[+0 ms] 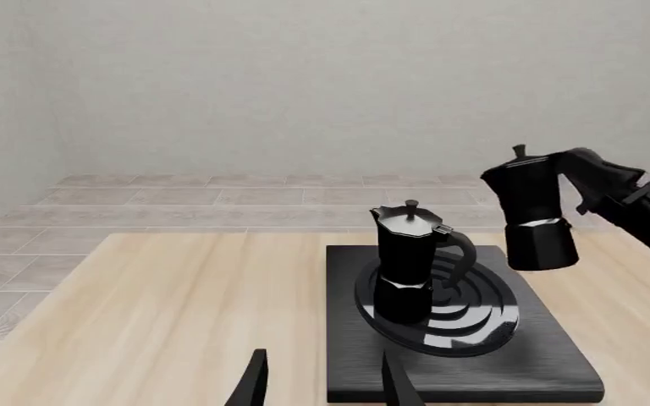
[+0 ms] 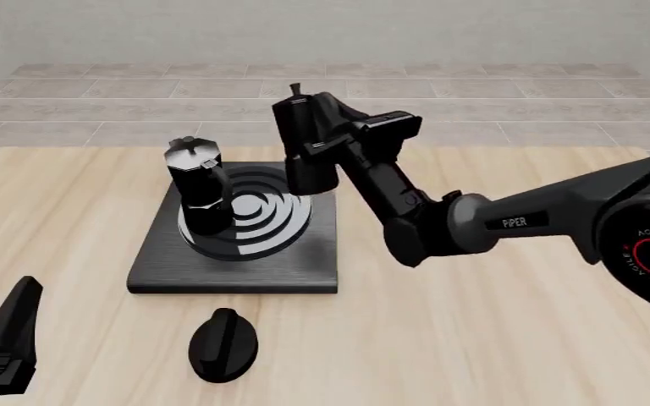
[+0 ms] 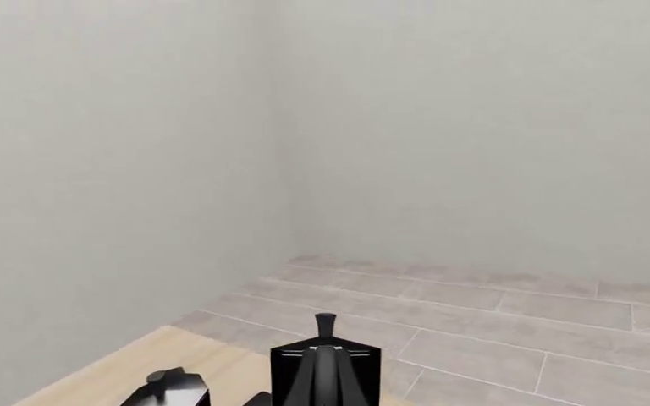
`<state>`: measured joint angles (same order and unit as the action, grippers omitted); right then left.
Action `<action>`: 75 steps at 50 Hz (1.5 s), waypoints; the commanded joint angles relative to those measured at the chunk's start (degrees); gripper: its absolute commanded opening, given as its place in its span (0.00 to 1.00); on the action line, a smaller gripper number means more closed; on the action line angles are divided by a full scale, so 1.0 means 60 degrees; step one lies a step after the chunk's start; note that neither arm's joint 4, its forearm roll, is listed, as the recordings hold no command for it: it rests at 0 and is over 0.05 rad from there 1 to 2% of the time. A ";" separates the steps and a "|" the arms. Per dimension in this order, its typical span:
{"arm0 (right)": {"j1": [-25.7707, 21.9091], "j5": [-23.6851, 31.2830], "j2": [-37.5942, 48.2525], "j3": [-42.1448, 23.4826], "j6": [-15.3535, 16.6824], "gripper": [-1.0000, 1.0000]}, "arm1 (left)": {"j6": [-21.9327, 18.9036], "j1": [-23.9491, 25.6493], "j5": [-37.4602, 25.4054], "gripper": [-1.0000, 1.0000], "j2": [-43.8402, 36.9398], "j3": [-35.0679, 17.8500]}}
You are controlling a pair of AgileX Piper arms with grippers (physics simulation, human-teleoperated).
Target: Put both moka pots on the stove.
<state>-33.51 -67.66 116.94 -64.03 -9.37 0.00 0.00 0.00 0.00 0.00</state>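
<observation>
We see one moka pot (image 2: 197, 182) standing upright on the stove (image 2: 234, 275), set on the left part of the silver burner rings (image 2: 267, 211), its handle turned toward the middle. The second moka pot (image 2: 305, 144) hangs in the air above the stove's far right part, upright or nearly so, held by the right gripper (image 2: 342, 144), whose jaws close on it at the handle side. So we judge the first pot delivered and the second in carriage; the next move calls for lowering it onto free stove surface beside the standing pot without knocking it, then parting the jaws. The left gripper (image 1: 319, 381) waits low at the near left of the worktop (image 2: 472, 338), its jaws moderately apart and holding nothing. A black oval knob (image 2: 224, 343) lies on the worktop just in front of the stove. The left wrist view shows plainly the gap between the lifted pot's base and the slab, which the front view foreshortens; the right wrist view gives the held pot's lid and knob against the wall, with the standing pot's top and part of the worktop at lower left.
</observation>
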 commanded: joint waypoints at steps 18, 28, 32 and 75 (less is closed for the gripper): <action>-0.0259 0.0027 0.0758 -0.1305 -0.0864 0.00 | 0.0000 0.0000 0.0000 1.00 0.0000 0.0000; -0.0343 0.0156 0.1246 -0.1727 -0.1083 0.00 | 0.0000 0.0000 0.0000 1.00 0.0000 0.0000; -0.0328 0.0210 0.1425 -0.1910 -0.1148 0.00 | 0.0000 0.0000 0.0000 1.00 0.0000 0.0000; -0.0417 0.0620 0.2207 -0.2531 -0.1284 0.00 | 0.0000 0.0000 0.0000 1.00 0.0000 0.0000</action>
<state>-35.63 -64.28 130.28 -77.59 -17.22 0.00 0.00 0.00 0.00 0.00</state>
